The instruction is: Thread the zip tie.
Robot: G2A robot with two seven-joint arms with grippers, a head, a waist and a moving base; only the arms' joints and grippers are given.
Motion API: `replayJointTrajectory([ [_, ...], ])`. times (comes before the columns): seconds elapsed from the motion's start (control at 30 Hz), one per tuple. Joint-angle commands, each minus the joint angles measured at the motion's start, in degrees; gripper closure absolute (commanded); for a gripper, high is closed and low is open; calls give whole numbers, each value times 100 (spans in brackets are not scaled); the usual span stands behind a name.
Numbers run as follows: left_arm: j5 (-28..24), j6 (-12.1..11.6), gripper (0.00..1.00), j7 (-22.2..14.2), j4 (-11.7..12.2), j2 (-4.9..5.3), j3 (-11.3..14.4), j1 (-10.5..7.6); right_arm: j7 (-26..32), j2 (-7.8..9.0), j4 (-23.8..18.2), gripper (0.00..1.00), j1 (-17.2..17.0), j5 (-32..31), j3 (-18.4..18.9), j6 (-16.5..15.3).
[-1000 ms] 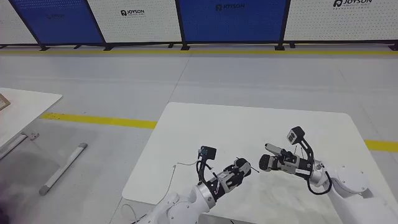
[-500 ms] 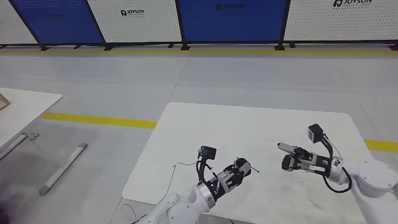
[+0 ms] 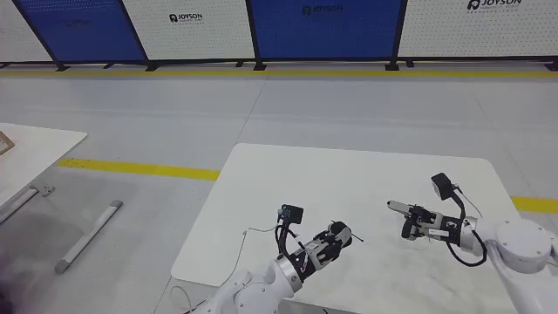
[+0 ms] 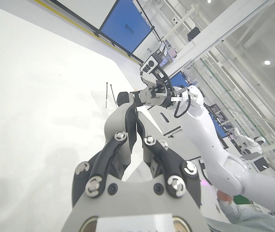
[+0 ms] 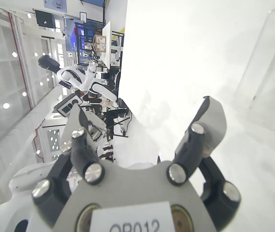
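Note:
My left gripper [image 3: 342, 232] is held high over the front of the white table [image 3: 288, 174], shut on a thin black zip tie [image 3: 356, 237] that sticks out of its tips toward the right arm. In the left wrist view the fingers [image 4: 127, 121] are pressed together, and two thin black strands of the zip tie [image 4: 106, 95] show just beyond them. My right gripper [image 3: 400, 215] hovers to the right, apart from the left one, its wide-spread fingers [image 5: 209, 112] open and holding nothing.
A clear plastic box [image 5: 267, 73] with a thin dark piece inside stands on the table beside the right gripper. The far half of the table is bare white. Another white table [image 3: 35, 148] stands off to the left across the floor.
The right arm has drawn back to the right, away from the left gripper, and turned slightly. The left arm has kept still with the zip tie.

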Motion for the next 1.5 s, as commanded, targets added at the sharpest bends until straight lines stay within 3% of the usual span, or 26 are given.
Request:
replayJointTrajectory([
  [0.0, 0, 0, 100, 0, 0, 0, 0, 0, 0, 0, 0, 0, 0, 0, 0, 0],
  [0.13, 0, 0, 100, 0, 0, 0, 0, 0, -100, 9, -87, 0, -16, -149, 6, -70],
  [0.3, 0, 0, 100, 0, 0, 0, 0, 0, -286, 111, -504, 0, -167, -676, 316, -95],
  [0.37, 0, 0, 100, 0, 0, 0, 0, 0, 109, 166, -660, 0, -212, -855, 394, -263],
  [0.4, 0, 0, 100, 0, 0, 0, 0, 0, 433, 195, -644, 0, -158, -914, 429, -401],
  [0.47, 0, 0, 100, 0, 0, 0, 0, 0, 337, 237, -516, 0, -37, -1376, 524, -454],
  [0.57, 0, 0, 100, 0, 0, 0, 0, 0, 775, 236, -309, 0, 289, -1825, 260, -484],
  [0.9, 0, 0, 100, 0, 0, 0, 0, 0, 796, 231, -282, 0, 332, -1841, 235, -494],
  [0.93, 0, 0, 100, 0, 0, 0, 0, 0, 805, 229, -302, 0, 316, -1820, 219, -537],
  [1.0, 0, 0, 100, 0, 0, 0, 0, 0, 1058, 246, -319, 0, 356, -1813, 191, -1079],
  [1.07, 0, 0, 100, 0, 0, 0, 0, 0, 858, 258, -260, 0, 442, -1960, 260, -1102],
  [1.13, 0, 0, 100, 0, 0, 0, 0, 0, 981, 261, -283, 0, 568, -2085, 194, -1207],
  [1.3, 0, 0, 100, 0, 0, 0, 0, 0, 941, 188, -155, 0, 977, -2733, -280, -981],
  [1.47, 0, 0, 100, 0, 0, 0, 0, 0, 566, -4, 371, 0, 1412, -3270, -992, -537],
])
